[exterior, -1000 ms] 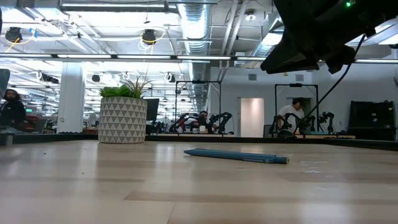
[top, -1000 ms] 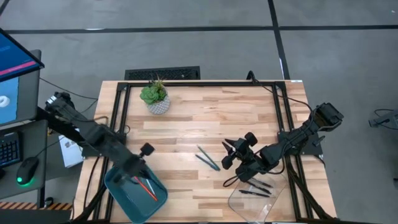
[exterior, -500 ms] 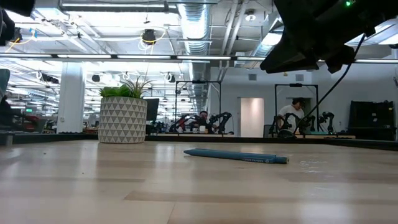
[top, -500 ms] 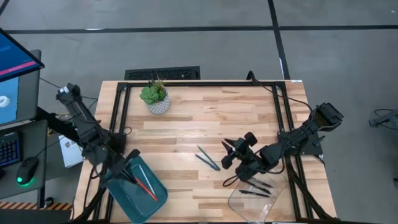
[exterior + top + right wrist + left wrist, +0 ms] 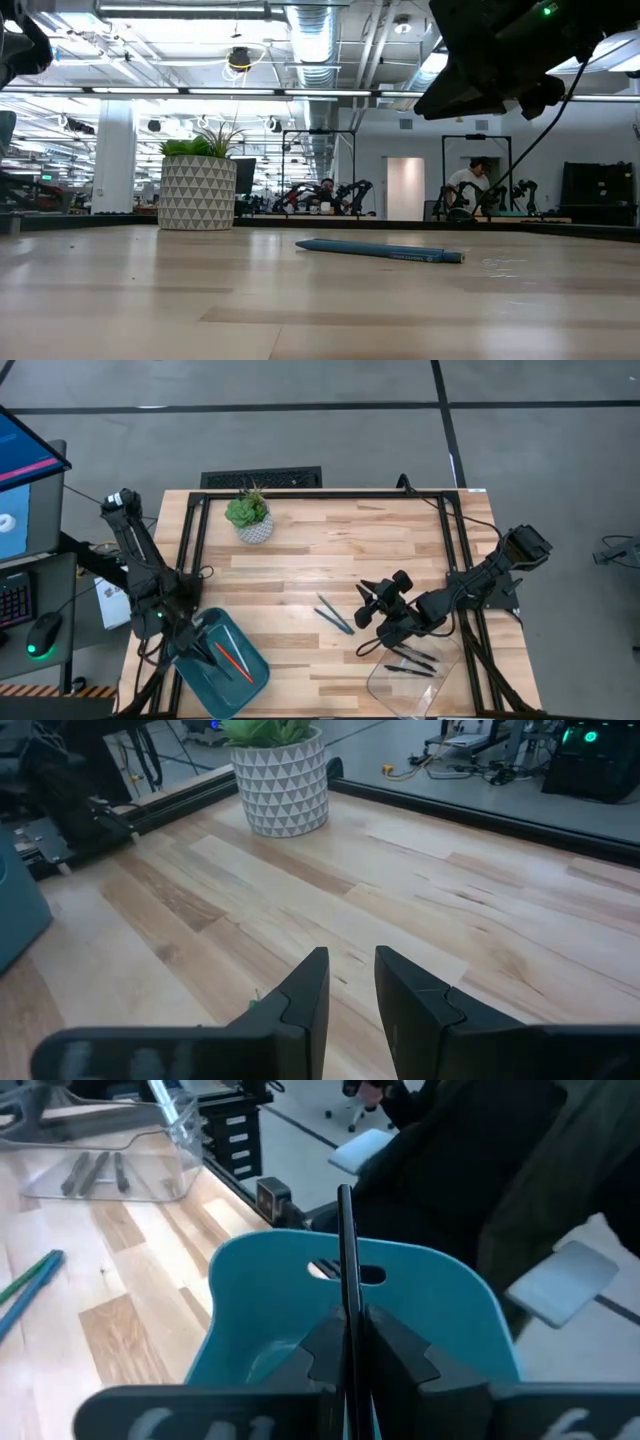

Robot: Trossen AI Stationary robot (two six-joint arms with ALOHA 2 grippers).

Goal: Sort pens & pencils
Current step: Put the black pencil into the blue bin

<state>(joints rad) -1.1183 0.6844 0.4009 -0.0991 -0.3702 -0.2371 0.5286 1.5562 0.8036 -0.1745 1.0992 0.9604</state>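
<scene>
1. Pulling back: compared with a second ago, the left arm has folded in toward the left edge of the surface. Its left claw (image 5: 196, 643) now sits over the near-left part of the blue tray (image 5: 250, 682) rather than reaching across it.
2. The left claw is pinched narrow on a dark pencil (image 5: 346, 1270), a thin dark stick standing up between its fingers over the tray in the left wrist view.
3. The orange-red pencil (image 5: 236, 662) lies flat inside the blue tray, slanted, and no claw touches it.
4. The right claw (image 5: 368, 610) has barely shifted. It hovers well above the surface just beside the teal pens (image 5: 335, 614), with its fingers apart and nothing between them.
5. The teal pens look like two slim sticks lying close together on bare wood, mid-surface, between the two trays.
6. The black pens (image 5: 412, 660) are already in the clear tray (image 5: 385, 685) at the near-right corner.
7. Judgement: the pencil side is nearly done, with the dark pencil ready to drop into the blue tray. The teal pens are the only things left loose, so the next pick is probably the right arm's.
8. Judgement: the teal pens lie flat and nearly touching, so a grab may catch both or roll one away.
</scene>
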